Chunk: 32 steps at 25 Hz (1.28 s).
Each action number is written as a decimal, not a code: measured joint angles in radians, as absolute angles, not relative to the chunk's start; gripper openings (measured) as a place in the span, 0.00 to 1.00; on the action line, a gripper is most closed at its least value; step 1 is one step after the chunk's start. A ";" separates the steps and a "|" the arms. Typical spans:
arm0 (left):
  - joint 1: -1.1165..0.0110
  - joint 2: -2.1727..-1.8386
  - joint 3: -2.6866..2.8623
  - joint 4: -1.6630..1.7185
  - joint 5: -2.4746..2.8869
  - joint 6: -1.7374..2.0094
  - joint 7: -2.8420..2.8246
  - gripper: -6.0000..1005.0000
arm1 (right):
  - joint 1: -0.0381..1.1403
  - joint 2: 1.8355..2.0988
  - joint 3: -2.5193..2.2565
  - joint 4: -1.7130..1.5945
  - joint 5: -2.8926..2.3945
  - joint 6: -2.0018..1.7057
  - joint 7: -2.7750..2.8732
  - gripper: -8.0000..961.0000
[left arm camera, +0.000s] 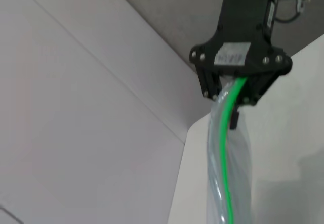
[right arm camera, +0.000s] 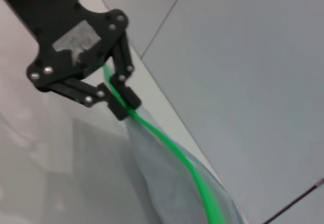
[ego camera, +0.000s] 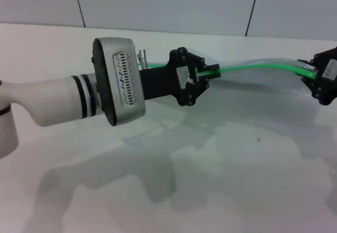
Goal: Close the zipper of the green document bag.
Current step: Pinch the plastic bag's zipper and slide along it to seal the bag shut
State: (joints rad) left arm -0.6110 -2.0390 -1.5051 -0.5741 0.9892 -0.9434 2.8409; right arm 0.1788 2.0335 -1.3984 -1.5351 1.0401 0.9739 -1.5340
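The green document bag (ego camera: 258, 80), a translucent pouch, hangs above the white table, stretched between my two grippers. Its bright green zipper (ego camera: 263, 63) runs along the top edge. My left gripper (ego camera: 208, 74) is shut on the zipper near the bag's left part; the left wrist view shows it (right arm camera: 124, 102) pinching the green strip (right arm camera: 177, 153). At the far right edge of the head view, my right gripper (ego camera: 315, 78) is shut on the bag's other end. The right wrist view shows it (left arm camera: 234, 95) clamped over the strip (left arm camera: 225, 148). I cannot make out the slider tab.
The white table (ego camera: 210, 180) lies below the bag, carrying shadows of the arms. A grey panelled wall (ego camera: 168, 1) stands right behind the table's far edge. The thick left forearm (ego camera: 58, 101) crosses the left side above the table.
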 joint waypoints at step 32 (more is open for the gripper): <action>-0.509 -2.037 -1.618 -0.574 0.937 -0.929 2.841 0.08 | 0.188 2.030 -1.247 -1.287 1.390 0.871 -1.765 0.15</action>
State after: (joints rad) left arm -0.5092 -2.0368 -1.6184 -0.5739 0.9369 -0.9287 2.8410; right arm 0.1881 2.0303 -1.2469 -1.2869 1.3903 0.8715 -1.7650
